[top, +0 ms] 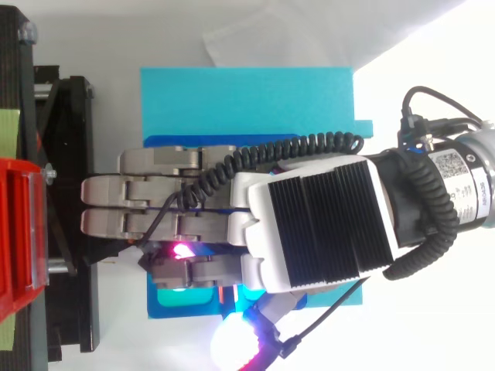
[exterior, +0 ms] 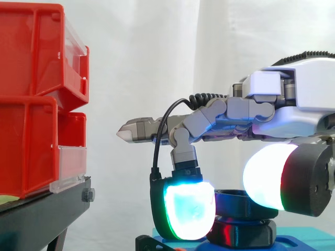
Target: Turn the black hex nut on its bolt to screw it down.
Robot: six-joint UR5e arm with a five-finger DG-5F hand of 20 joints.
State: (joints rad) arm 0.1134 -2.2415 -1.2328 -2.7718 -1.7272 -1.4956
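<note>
Down low on the blue base (top: 247, 100) stands the black hex nut (exterior: 238, 203). Its axis is upright and its flat face points up, with a wider black hex piece (exterior: 245, 234) right beneath it. The hand (exterior: 282, 112) reaches in level. One finger curls down, and its glowing pad (exterior: 188, 209) and the thumb's white pad pinch the nut from either side. The other fingers point straight at the red bins (exterior: 31, 104).

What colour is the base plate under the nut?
Bright blue. The base plate under the black hex nut shows best in the top view.
</note>
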